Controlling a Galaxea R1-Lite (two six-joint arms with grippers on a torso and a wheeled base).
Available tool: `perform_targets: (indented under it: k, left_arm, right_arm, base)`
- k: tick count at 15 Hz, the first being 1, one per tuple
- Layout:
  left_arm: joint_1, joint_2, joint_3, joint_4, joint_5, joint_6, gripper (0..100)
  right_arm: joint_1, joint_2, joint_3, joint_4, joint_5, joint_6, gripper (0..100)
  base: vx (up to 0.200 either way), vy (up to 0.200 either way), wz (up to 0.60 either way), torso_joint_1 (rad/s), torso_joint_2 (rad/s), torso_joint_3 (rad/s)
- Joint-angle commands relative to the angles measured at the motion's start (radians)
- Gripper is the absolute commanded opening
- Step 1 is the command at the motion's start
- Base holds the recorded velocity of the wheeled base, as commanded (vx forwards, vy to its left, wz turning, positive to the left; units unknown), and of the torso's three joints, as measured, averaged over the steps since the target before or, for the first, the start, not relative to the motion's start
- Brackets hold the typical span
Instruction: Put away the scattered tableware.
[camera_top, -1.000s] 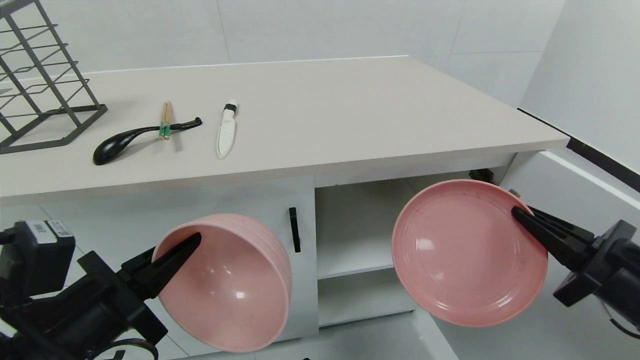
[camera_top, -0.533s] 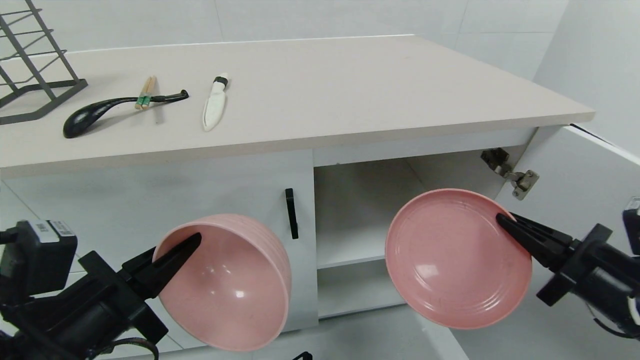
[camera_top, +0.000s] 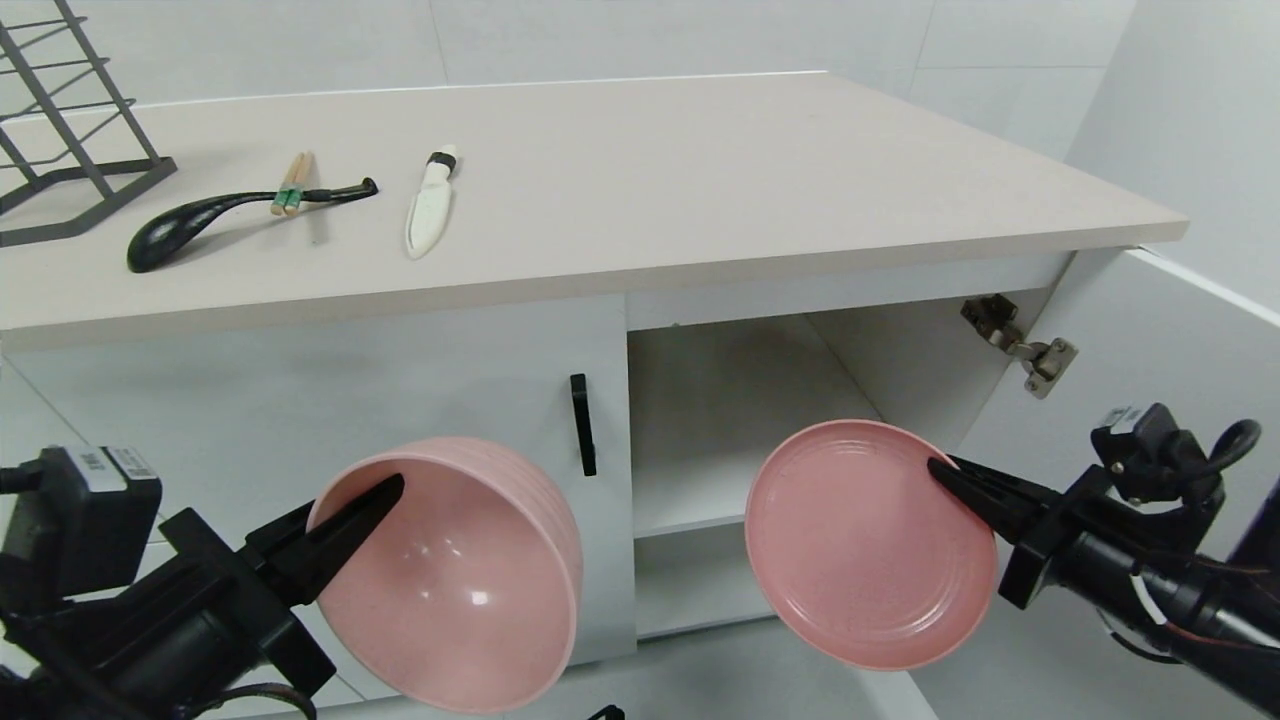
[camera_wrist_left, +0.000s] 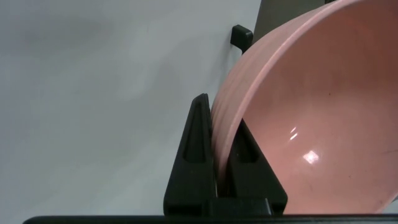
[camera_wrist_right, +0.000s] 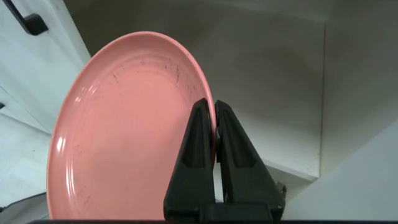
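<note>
Currently I am in the stowing step, with both arms loaded in front of the open cabinet (camera_top: 720, 400). My right gripper (camera_top: 935, 466) pinches the rim of the pink plate (camera_top: 860, 545), which is held on edge just before the opening, about level with the shelf (camera_top: 690, 505). My left gripper (camera_top: 392, 487) is clamped on the rim of the pink bowl (camera_top: 470, 590), which hangs tilted before the closed door (camera_top: 300, 390). I judge the next move is to carry the plate through the opening and tip it flat onto the shelf before letting go, minding the open door (camera_top: 1150, 340) beside the arm. A black spoon (camera_top: 180, 225), chopsticks (camera_top: 292, 185) and a knife (camera_top: 432, 203) lie on the counter (camera_top: 700, 170), yet to be cleared. Against half a second ago, the plate has dropped lower and gone in toward the opening, with the right arm stretched further out, while the bowl has barely stirred.
</note>
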Motion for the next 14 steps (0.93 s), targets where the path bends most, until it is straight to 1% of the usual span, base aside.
perform_targets:
  k: [1, 5, 8, 12, 14]
  left_arm:
    - [0.0, 0.0, 0.0, 0.0, 0.001, 0.0, 0]
    - [0.0, -0.003, 0.0, 0.008, 0.001, 0.0, 0]
    - [0.0, -0.009, 0.0, 0.014, 0.0, 0.0, 0]
    - [0.002, -0.011, 0.0, 0.029, 0.0, 0.002, 0]
    - [0.0, -0.009, 0.0, 0.031, 0.0, 0.002, 0]
  right_arm:
    - [0.0, 0.05, -0.008, -0.001, 0.001, 0.0, 0]
    - [0.0, 0.096, -0.057, -0.001, 0.001, 0.0, 0]
    - [-0.02, 0.152, -0.089, -0.001, 0.001, 0.0, 0]
    - [-0.017, 0.241, -0.147, -0.001, 0.002, 0.0, 0]
    - [-0.026, 0.307, -0.215, -0.001, 0.001, 0.0, 0]
  base:
    - [0.0, 0.0, 0.0, 0.0, 0.0, 0.0]
    - [0.0, 0.0, 0.0, 0.0, 0.0, 0.0]
    - [0.0, 0.0, 0.0, 0.0, 0.0, 0.0]
    - [0.0, 0.0, 0.0, 0.0, 0.0, 0.0]
    - [0.0, 0.0, 0.0, 0.0, 0.0, 0.0]
